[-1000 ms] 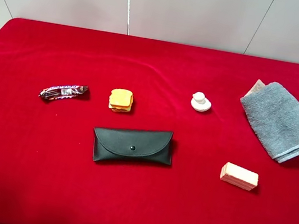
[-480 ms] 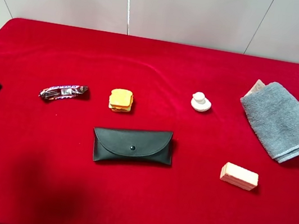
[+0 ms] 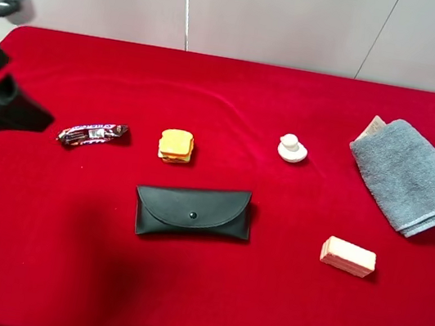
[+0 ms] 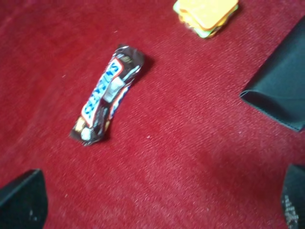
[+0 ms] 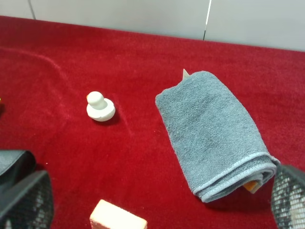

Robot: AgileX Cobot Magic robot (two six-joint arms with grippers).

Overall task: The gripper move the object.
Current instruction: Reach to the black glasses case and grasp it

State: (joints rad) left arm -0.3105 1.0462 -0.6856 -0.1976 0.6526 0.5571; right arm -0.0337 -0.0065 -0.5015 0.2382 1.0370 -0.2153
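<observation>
- The glasses case [image 3: 193,211] lies flat and untouched in the middle of the red surface [image 3: 278,305]; nothing is done yet.
- The left gripper [image 3: 9,108] hovers near the candy bar [image 3: 93,133], jaws apart, well short of the case.
- The right gripper [image 5: 156,198] is empty too, jaws apart, by the towel [image 5: 214,133].

My overhead feed is bright and even, lit softly from above, and the red cloth [image 3: 299,325] is saturated with no glare. Shadows are short and faint: a thin rim under the glasses case [image 3: 193,211] and one broad, diffuse dark patch at lower left. The left gripper [image 3: 19,111] at the left edge looks smeared. Its wrist feed is soft all over; the lettering on the candy bar [image 4: 107,95] is blurred, and the fingers [image 4: 21,202] in the lower corners are out of focus. The right wrist feed is crisper, with the towel [image 5: 214,133] weave showing. The right gripper [image 5: 157,205] has blurry fingers [image 5: 24,200].
</observation>
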